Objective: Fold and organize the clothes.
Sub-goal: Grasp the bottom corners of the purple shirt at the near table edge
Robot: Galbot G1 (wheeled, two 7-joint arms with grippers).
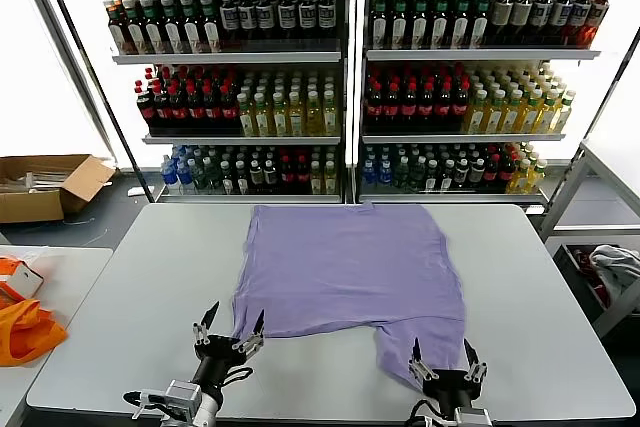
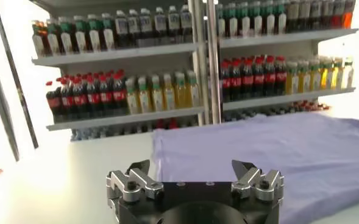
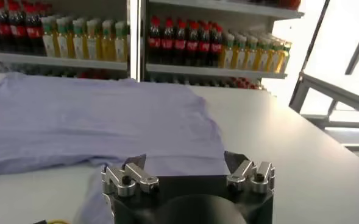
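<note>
On table point(image 1: 120, 287) T-shirt point(image 1: 345, 267) lies just beyond both hands (fingers apart): left hand point(image 1: 230, 330), right hand point(image 1: 446, 357)

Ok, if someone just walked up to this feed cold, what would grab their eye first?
Probably the lavender-purple thin fabric T-shirt, spread flat across the middle of the pale grey table, with one part trailing toward the near edge. Next, the two open grippers at that near edge: the left gripper by the shirt's near-left corner, the right gripper over the trailing part. Behind stand tall shelves of coloured drink bottles.
</note>
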